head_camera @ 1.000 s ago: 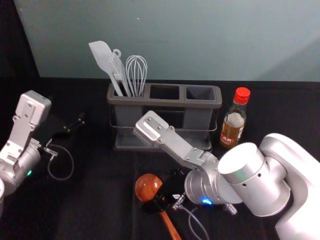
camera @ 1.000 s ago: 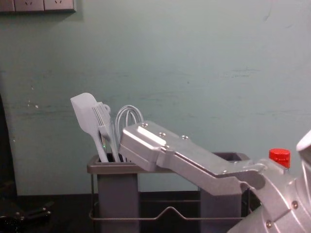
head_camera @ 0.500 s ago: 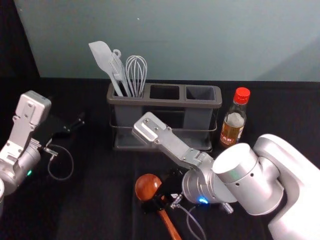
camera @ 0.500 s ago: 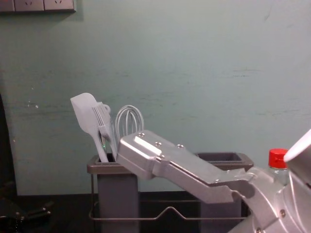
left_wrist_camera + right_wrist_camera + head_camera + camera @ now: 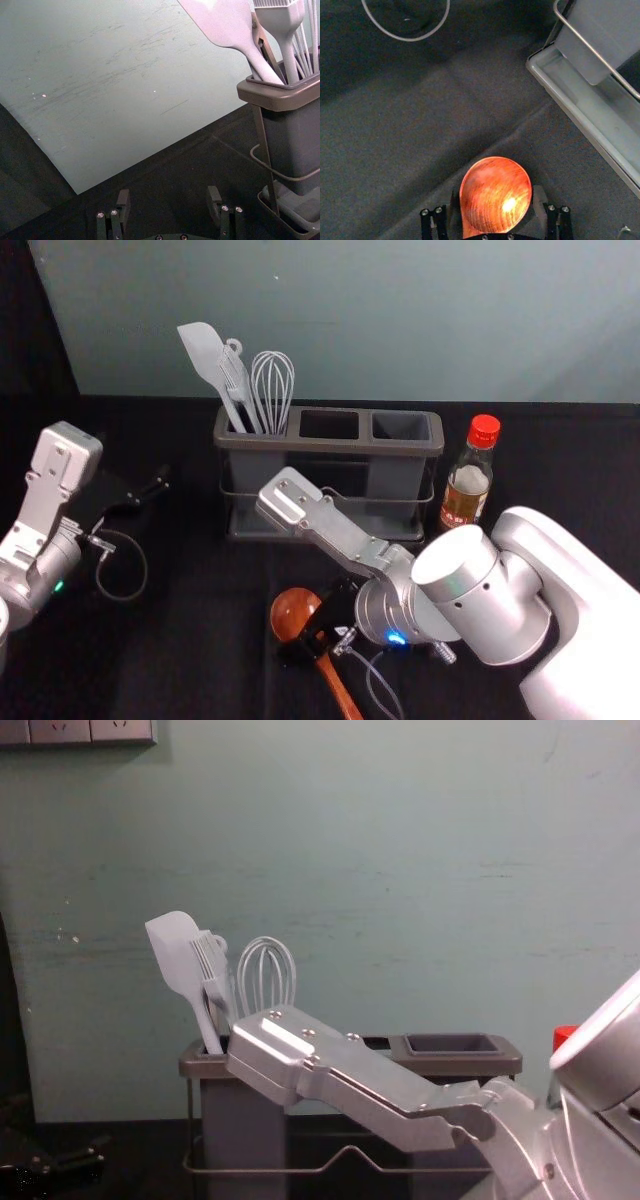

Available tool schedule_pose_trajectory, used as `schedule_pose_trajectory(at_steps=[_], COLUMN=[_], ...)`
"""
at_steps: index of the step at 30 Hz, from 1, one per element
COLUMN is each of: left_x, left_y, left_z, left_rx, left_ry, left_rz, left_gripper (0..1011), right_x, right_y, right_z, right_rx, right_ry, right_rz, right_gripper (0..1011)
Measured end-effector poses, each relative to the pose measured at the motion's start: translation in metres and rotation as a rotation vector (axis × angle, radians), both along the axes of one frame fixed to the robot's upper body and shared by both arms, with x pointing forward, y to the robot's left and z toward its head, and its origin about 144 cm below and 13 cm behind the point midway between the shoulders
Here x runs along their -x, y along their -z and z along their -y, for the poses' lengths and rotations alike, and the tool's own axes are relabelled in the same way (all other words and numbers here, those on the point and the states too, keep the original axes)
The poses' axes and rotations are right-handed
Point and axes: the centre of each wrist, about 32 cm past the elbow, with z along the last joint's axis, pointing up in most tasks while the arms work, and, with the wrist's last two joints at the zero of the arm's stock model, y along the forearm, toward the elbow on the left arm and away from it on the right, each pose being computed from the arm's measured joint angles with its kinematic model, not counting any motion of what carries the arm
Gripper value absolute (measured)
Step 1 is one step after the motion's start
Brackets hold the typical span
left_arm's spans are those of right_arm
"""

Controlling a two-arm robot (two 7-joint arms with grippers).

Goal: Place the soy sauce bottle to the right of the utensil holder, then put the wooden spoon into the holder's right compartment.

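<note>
Two fingers of my right gripper stand apart, one on each side of the round bowl of the reddish-brown wooden spoon, which lies on the black cloth at the lower centre of the head view. Caution: if they close on the curved bowl instead of the narrower neck, the spoon may pivot or slip out. Caution: excess downward travel could press the fingertips into the cloth and drag it into the grasp. The glass soy sauce bottle with the red cap stands upright just right of the grey plastic utensil holder, right of centre; its placement appears complete. My silver right arm passes close in front, so an outward elbow swing during lifting could tip it. At insertion, a tilted handle may catch the wire rail or strike the rim of the right compartment; align the handle vertically first. My left gripper is parked at the left of the head view, fingers spread, nothing between them.
</note>
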Motion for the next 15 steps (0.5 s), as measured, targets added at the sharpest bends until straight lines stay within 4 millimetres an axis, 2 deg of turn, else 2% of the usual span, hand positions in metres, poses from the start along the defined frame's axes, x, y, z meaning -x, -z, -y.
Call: schedule_pose_trajectory(at_steps=[15], left_x=[0.0000], left_y=[0.0000], left_z=[0.0000], left_rx=[0.000], left_ry=[0.000], left_rz=[0.000], left_gripper=[1005], right_x=[-0.0014], right_y=[0.0028], right_z=[-0.0021], right_rx=[-0.001], right_ry=[-0.007], right_rz=[0.008], right_gripper=[1000])
